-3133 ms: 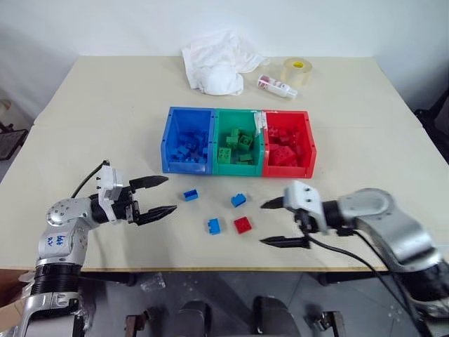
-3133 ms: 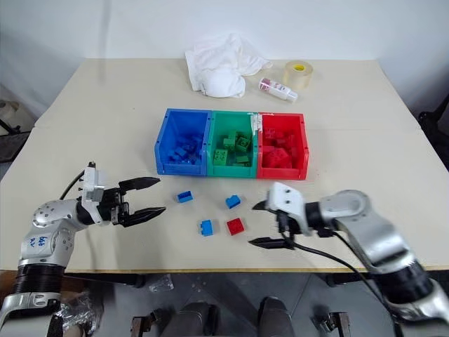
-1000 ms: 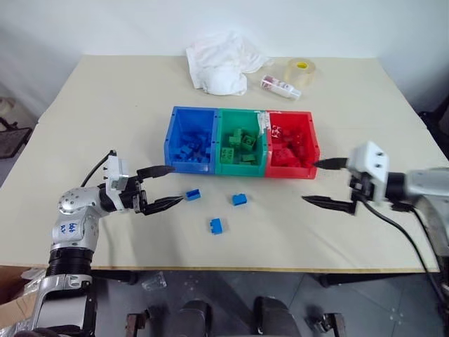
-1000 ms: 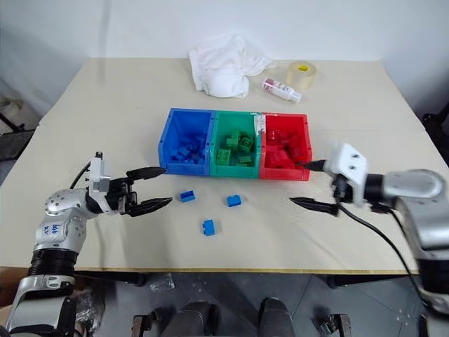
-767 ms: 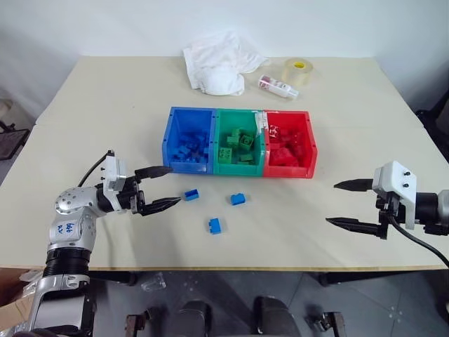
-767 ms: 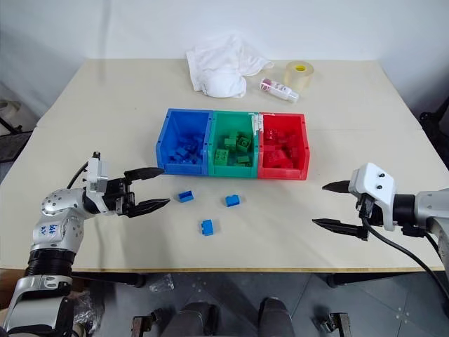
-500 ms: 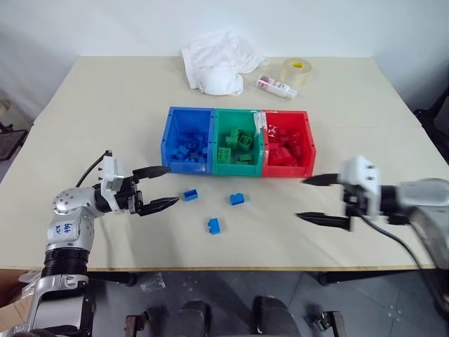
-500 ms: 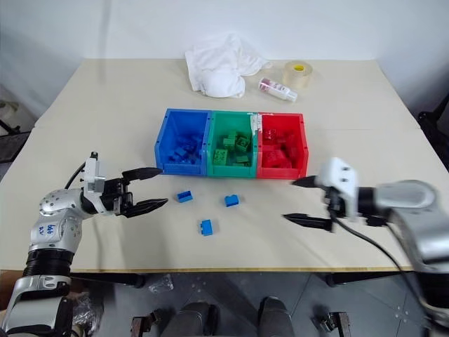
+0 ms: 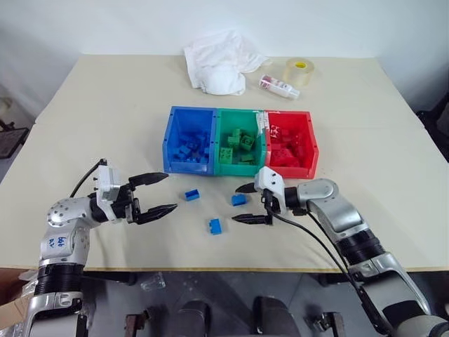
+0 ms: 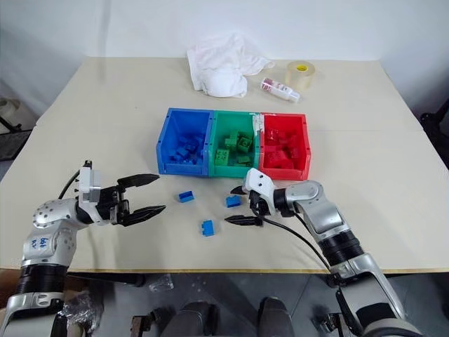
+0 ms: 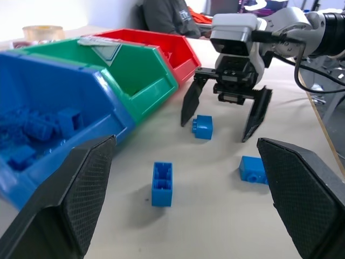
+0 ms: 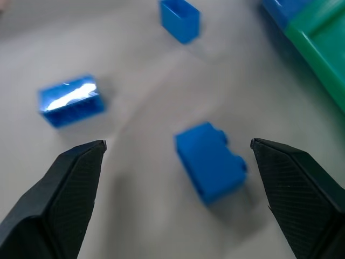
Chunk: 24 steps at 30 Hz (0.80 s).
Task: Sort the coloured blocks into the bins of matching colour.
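From my head, three blue blocks lie on the table in front of the bins. My right gripper is spread wide with its two fingers either side of the rightmost block, not touching. My left gripper is spread and empty.

My left wrist sees the nearest block lying upside down.

My right wrist sees the rightmost block between my fingers.
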Available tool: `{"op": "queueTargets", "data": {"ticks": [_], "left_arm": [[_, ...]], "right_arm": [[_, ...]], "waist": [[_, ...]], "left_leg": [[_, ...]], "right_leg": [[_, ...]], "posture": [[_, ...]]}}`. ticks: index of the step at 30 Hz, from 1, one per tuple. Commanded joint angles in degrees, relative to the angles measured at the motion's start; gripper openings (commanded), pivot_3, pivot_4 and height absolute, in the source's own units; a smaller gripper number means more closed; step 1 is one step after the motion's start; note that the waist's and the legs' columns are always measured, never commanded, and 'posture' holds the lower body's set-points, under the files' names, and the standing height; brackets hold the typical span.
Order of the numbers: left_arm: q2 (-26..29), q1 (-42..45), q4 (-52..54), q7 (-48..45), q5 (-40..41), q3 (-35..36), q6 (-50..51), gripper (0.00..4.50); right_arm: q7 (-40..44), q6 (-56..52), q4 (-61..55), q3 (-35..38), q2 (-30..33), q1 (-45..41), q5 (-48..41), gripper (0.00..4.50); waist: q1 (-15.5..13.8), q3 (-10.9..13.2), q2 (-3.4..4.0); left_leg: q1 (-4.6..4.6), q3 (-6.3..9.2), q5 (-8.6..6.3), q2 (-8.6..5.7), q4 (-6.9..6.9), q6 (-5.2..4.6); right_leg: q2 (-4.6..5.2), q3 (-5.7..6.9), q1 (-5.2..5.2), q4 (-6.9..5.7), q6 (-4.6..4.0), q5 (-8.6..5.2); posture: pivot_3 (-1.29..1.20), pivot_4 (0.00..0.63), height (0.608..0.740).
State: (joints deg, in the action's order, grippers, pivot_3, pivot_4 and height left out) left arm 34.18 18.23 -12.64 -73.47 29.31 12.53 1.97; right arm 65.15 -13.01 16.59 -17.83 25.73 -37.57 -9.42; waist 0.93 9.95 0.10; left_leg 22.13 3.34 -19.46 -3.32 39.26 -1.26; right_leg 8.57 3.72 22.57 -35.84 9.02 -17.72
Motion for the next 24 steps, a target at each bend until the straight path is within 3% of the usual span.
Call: {"op": "queueTargets", "data": {"ticks": [1, 8, 9, 17, 24], "left_arm": [[0.6, -0.9, 3.2, 0.5, 1.7, 1.3, 0.2, 4.5], [0.8, -1.0, 3.1, 0.4, 1.9, 1.2, 0.4, 4.5], [0.7, -0.9, 2.8, 0.3, 1.9, 1.1, 0.3, 4.5], [0.6, 0.3, 1.1, -0.2, 1.5, 0.8, -0.2, 4.5], [0.1, 1.5, -0.4, -0.4, 1.1, 0.3, -0.9, 4.5]], "right_arm": [[0.5, 1.9, 0.3, -0.1, -0.5, -0.3, 1.0, 3.51], [-0.5, 0.5, -4.9, 2.8, 0.1, 0.5, -0.5, 1.02], [-1.1, -0.6, -7.0, 3.8, 0.0, 0.5, -1.4, 0.85], [-6.0, -7.2, -15.2, 7.2, -1.9, -3.2, -4.5, 0.85], [-14.5, -3.4, 0.1, 6.2, -11.5, -17.8, -0.2, 0.85]], "waist": [[0.3, 0.0, 0.01], [0.8, 0.0, 0.01], [0.8, 0.0, 0.01], [0.7, 0.0, 0.01], [1.5, 0.0, 0.04]], "left_leg": [[0.0, 0.03, 0.0, 0.01, 0.0, 0.0], [0.0, 0.05, 0.0, 0.01, -0.04, 0.02], [0.0, 0.05, 0.0, 0.01, -0.04, 0.02], [0.0, 0.05, 0.0, 0.0, -0.04, 0.02], [-0.02, 0.0, 0.03, 0.02, -0.08, 0.06]], "right_leg": [[0.0, 0.02, 0.0, 0.0, 0.0, 0.0], [-0.01, 0.03, 0.01, 0.0, 0.0, 0.0], [-0.01, 0.03, 0.01, 0.0, 0.0, 0.0], [-0.01, 0.02, 0.01, -0.01, 0.0, 0.0], [-0.03, 0.01, 0.11, -0.11, -0.02, -0.01]], "posture": [[0.0, 0.15, 0.74], [0.0, 0.15, 0.74], [0.0, 0.15, 0.74], [0.0, 0.15, 0.74], [0.0, 0.15, 0.74]]}}
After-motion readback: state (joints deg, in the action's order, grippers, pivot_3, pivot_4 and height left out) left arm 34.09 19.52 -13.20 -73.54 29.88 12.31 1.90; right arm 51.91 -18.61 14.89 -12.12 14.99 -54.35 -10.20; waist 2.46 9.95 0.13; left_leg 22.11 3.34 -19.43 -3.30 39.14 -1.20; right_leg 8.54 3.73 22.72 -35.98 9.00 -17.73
